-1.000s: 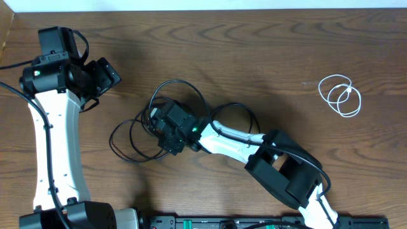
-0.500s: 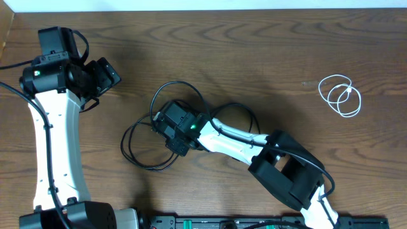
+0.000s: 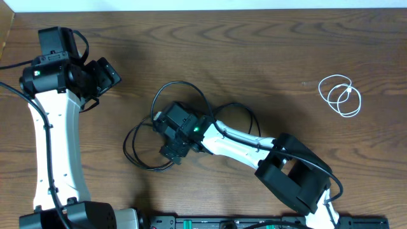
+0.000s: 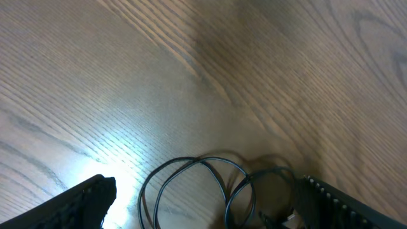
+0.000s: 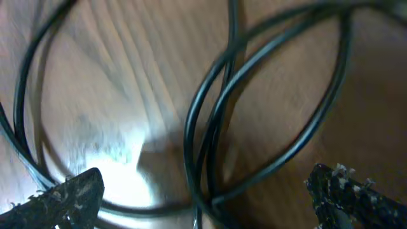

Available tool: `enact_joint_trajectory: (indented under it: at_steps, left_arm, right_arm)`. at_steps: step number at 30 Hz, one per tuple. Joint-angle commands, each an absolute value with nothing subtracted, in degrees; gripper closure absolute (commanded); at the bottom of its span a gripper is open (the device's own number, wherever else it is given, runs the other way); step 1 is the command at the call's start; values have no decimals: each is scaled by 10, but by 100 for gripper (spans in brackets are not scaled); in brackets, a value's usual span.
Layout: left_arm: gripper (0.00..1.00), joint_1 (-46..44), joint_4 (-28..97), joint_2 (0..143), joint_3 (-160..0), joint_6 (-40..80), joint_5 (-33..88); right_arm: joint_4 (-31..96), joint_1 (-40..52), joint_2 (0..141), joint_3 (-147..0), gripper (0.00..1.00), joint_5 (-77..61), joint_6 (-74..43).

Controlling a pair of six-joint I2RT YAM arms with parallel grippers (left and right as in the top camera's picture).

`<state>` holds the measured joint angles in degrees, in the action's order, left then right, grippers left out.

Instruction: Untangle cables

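Note:
The black cable (image 3: 143, 149) lies in tangled loops at the table's middle, with one arc (image 3: 191, 92) reaching toward the back. My right gripper (image 3: 170, 152) hovers low over these loops and is open. In the right wrist view its fingers (image 5: 63, 197) stand wide apart, with black cable strands (image 5: 213, 146) crossing between them untouched. The white cable (image 3: 340, 95) lies coiled by itself at the far right. My left gripper (image 3: 107, 75) is open at the back left, away from both cables. The left wrist view shows the black loops (image 4: 191, 181) below the left gripper (image 4: 206, 191).
The white left arm (image 3: 51, 146) runs along the table's left side. The right arm's black base link (image 3: 296, 175) sits at the front right. A black rail (image 3: 222, 222) lines the front edge. The table's far edge (image 3: 203, 7) meets a white wall.
My right gripper dragged the black loops slightly rightward, then opened and let the strands go. The left arm and the white cable have not moved.

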<state>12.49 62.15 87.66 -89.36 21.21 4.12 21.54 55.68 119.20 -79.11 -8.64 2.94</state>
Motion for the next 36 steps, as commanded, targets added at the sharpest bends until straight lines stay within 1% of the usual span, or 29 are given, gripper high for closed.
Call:
enact_joint_trajectory:
  at_steps: [1,10,13,18,20,22,23,27,30,32,34,36]
  left_arm:
    - [7,126,623,877,-889,218,34]
    - [7,126,623,877,-889,218,34]
    - [7,126,623,877,-889,218,34]
    - [7,126,623,877,-889,218,34]
    - [7,126,623,877,-889,218,34]
    - [7,126,623,877,-889,218,34]
    - [7,126,623,877,-889,217,34]
    - [7,126,623,877,-889,218,34]
    - [7,126,623,877,-889,218,34]
    - [7,126,623,877,-889,218,34]
    - [7,126,623,877,-889,218,34]
    - [7,126,623,877,-889,218,34]
  right_arm:
    - [194,556,1181,-787,1,-59,22]
    - [196,556,1225,-786,1,-47,20]
    - [197,563,1247,-786,1,-48,-21]
    - [199,575,1274,-786,1,-49,-28]
    - [205,578,1284,-786,5,-49,-28]
    - [211,582,1296,-786,12,-49,-27]
    - [212,583,1302,-786,14,-49,-27]
    - [206,583,1322,-786,34,-46,-27]
    - [199,582,1326,-786,41,-46,-27]
    - [196,582,1327,-786,43,-46,-27]
    - [194,582,1327,-786,49,-46,-27]
    - [190,582,1327,-786,48,-46,-27]
